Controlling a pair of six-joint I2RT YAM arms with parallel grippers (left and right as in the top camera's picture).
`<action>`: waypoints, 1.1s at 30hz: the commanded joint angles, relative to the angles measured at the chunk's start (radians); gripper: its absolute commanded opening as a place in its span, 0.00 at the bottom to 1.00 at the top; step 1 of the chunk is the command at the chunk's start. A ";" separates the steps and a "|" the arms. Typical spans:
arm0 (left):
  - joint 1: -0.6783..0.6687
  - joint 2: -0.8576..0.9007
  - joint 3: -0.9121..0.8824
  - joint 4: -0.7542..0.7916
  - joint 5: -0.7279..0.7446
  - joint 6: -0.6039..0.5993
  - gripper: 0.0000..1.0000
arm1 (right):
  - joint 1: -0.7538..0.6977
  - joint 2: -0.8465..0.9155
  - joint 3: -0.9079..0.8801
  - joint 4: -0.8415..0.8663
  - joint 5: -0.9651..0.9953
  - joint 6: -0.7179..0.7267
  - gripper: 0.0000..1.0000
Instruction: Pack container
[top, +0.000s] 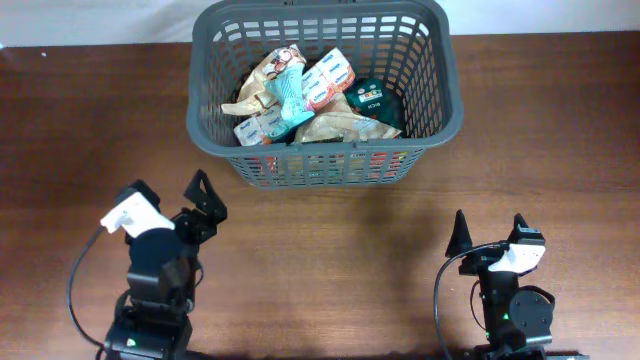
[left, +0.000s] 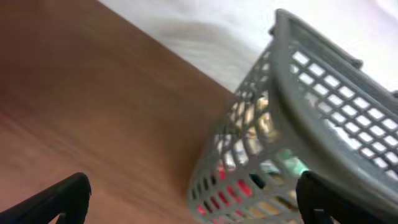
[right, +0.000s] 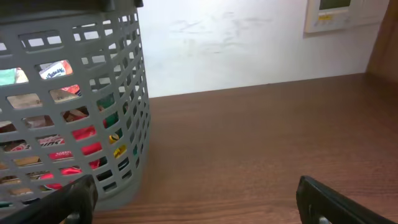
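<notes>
The container is a large dark grey lattice basket at the far middle of the table, holding several snack packets. It also shows in the left wrist view and the right wrist view. My left gripper is open and empty, near the front left, apart from the basket; its fingertips show in the left wrist view. My right gripper is open and empty, near the front right, and its fingertips show in the right wrist view.
The brown wooden table spreads round the basket. A white wall stands behind the table, with a white panel on it at the upper right.
</notes>
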 joint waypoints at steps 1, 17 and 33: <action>0.060 -0.101 -0.093 0.049 0.007 -0.009 0.99 | -0.003 -0.010 -0.007 -0.007 -0.002 -0.008 0.99; 0.228 -0.420 -0.454 0.230 0.006 0.003 0.99 | -0.003 -0.010 -0.007 -0.007 -0.002 -0.008 0.99; 0.244 -0.600 -0.529 0.186 0.042 0.235 0.99 | -0.003 -0.010 -0.007 -0.007 -0.002 -0.008 0.99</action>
